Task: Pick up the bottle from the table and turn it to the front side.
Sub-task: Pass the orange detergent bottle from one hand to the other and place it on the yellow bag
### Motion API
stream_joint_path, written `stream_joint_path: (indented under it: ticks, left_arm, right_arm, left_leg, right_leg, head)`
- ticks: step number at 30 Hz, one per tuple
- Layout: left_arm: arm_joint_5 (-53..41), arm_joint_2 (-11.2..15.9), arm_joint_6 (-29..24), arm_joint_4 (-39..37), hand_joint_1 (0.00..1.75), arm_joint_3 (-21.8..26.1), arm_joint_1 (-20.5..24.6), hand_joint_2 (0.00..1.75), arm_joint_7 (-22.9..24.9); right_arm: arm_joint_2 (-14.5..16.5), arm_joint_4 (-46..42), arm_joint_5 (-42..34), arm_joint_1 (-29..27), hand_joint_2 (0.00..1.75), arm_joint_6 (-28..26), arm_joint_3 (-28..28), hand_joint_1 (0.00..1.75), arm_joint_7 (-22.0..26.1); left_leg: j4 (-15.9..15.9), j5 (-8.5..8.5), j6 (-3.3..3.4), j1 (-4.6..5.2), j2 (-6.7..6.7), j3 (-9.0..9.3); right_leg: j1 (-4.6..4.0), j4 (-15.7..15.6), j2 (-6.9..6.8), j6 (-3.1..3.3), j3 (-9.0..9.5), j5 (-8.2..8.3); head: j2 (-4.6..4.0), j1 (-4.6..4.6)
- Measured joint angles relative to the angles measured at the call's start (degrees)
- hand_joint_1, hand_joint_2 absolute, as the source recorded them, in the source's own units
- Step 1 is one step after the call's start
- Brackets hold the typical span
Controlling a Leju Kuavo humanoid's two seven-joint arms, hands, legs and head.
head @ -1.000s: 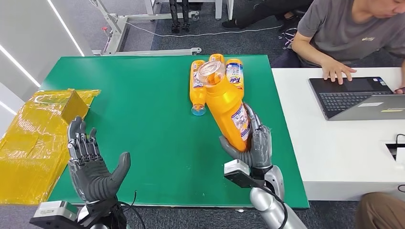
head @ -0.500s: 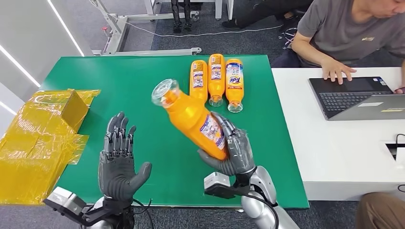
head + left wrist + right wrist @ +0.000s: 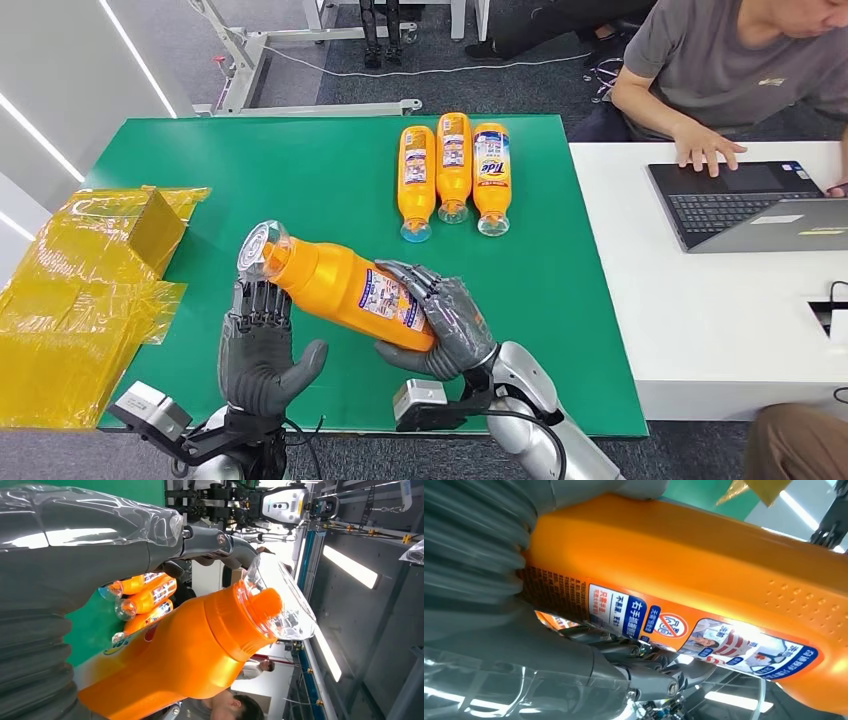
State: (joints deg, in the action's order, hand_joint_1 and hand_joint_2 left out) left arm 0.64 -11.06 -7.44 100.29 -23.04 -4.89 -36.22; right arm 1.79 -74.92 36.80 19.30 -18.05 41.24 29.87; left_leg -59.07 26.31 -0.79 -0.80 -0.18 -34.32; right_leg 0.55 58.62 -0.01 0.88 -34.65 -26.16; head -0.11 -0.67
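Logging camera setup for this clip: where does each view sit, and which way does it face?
Head view: high on the body, looking forward and down at the green table; left hand and right hand enter from below.
Left wrist view: behind the left hand, facing the bottle neck and clear cap.
Right wrist view: behind the right hand, close on the bottle's label.
Shared: the held orange bottle appears in all three views.

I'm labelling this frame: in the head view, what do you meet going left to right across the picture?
Yellow packaging → left hand → held bottle → right hand → white table → laptop.
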Motion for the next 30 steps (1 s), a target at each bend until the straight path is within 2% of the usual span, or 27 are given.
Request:
stream_joint_path:
  ticks: [18, 30]
  left_arm:
    - [-0.46, -0.52, -0.02, -2.05, 0.0, 0.98, 0.19, 1.75, 0.13]
    - [-1.78, -1.14, 0.66, -2.04, 0.0, 2.4, 0.1, 1.75, 1.71]
  right_arm:
    - [0.08, 9.03, 1.65, 3.21, 1.75, 14.99, 3.26, 1.75, -2.37]
    - [-0.67, 11.53, 2.47, 3.02, 1.75, 16.7, 3.52, 1.75, -3.23]
  left_leg:
    - [0.0, 0.0, 0.0, 0.0, 0.0, -0.01]
    - [-0.01, 0.0, 0.0, 0.0, 0.0, 0.0]
  right_leg:
    - [0.0, 0.0, 0.0, 0.0, -0.03, 0.0]
    - [0.0, 0.0, 0.01, 0.0, -0.04, 0.0]
  head:
    - [0.0, 0.0]
    - [0.0, 0.0]
